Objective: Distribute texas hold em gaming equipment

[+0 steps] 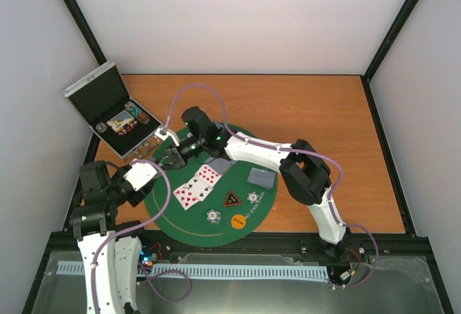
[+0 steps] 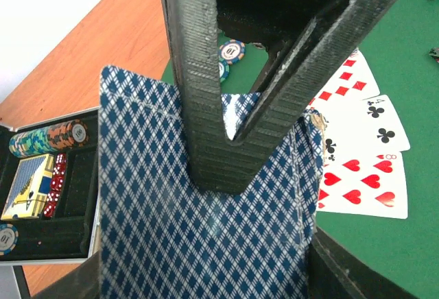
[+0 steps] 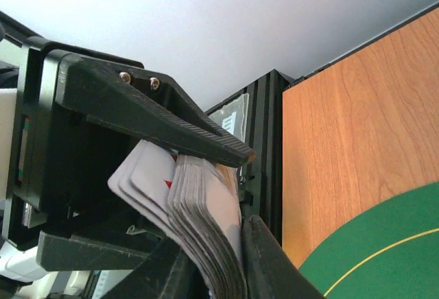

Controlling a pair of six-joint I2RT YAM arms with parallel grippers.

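Both grippers meet over the left edge of the green mat [image 1: 184,222]. My left gripper [image 1: 147,173] [image 2: 209,261] is shut across the width of a blue-diamond-backed deck of cards [image 2: 171,230]. My right gripper [image 1: 174,153] [image 3: 219,275] is shut on the same deck [image 3: 206,223] across its thickness, and one of its fingers [image 2: 195,93] lies on the deck's back. Face-up cards [image 1: 194,186] [image 2: 363,169], two face-down cards [image 1: 220,164] [image 1: 261,177], a black triangle marker [image 1: 232,199], two chips [image 1: 253,197] [image 1: 213,216] and an orange disc [image 1: 238,221] lie on the mat.
The open silver case [image 1: 92,83] [image 2: 75,234] stands at the far left and holds a chip stack [image 2: 51,138], a card box and red dice. More chips lie at the mat's far edge. Orange tabletop [image 1: 310,105] lies behind and to the right.
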